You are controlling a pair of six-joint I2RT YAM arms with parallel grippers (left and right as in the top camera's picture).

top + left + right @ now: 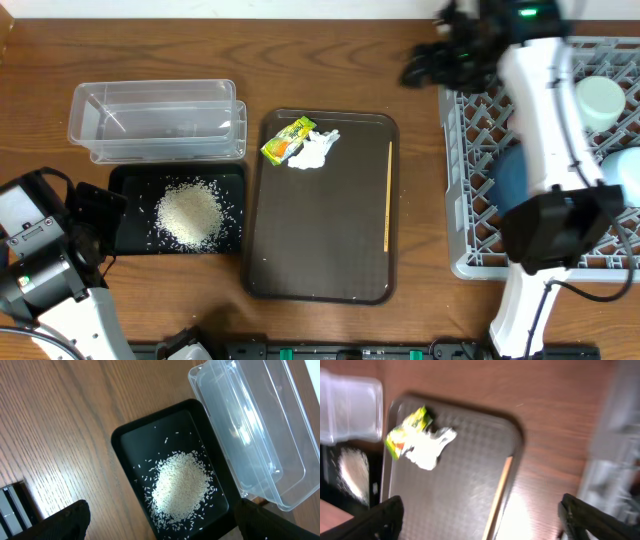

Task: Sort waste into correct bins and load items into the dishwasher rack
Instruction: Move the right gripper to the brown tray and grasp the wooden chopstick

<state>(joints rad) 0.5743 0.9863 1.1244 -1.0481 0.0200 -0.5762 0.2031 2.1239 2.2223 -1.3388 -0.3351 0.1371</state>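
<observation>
So the white rice heap [188, 215] is in the shallow black tray [128, 180]; yellow-green wrapper [287, 138], white tissue [315, 151] and wooden stick [387, 195] wait unsorted mid-frame. The left gripper [162, 520] and right gripper [482, 517] gape empty.

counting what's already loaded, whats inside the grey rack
In the dishwasher rack a mint-green bowl, part of a dark-blue bowl and a pale rim at the frame edge show. The right arm covers the rack's middle, so anything beneath it is hidden.
</observation>
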